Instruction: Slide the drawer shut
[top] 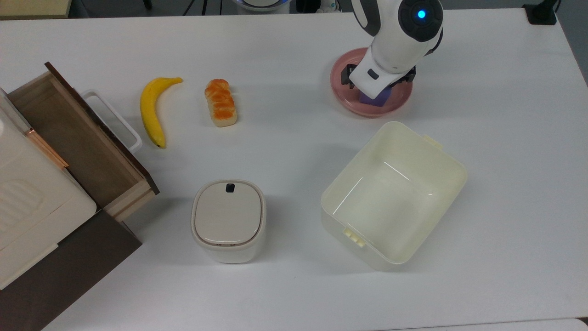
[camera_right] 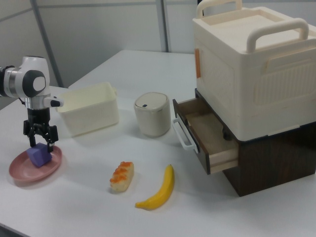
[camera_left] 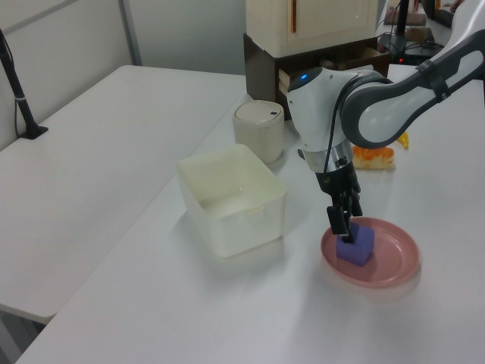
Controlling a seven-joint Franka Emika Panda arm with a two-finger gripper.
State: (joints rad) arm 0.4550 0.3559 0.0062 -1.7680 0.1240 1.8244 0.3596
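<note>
The drawer point(top: 78, 138) stands pulled out of the dark brown cabinet point(top: 69, 271) at the top view's left, its light-wood inside bare and its white loop handle point(top: 115, 119) pointing at the table. The right view shows the drawer point(camera_right: 207, 133) open under a cream box. My gripper point(top: 377, 92) is far from it, at the top view's upper right, lowered over a purple block point(camera_left: 356, 246) on a pink plate point(top: 349, 101). In the right view my gripper point(camera_right: 38, 140) is open, its fingers straddling the top of the block point(camera_right: 38, 155).
A banana point(top: 150, 110) and a bread roll point(top: 220, 102) lie between the drawer and the plate. A white lidded bin point(top: 228, 220) and a cream tub point(top: 450, 161) stand nearer the front. A cream storage box point(camera_right: 252, 64) sits on the cabinet.
</note>
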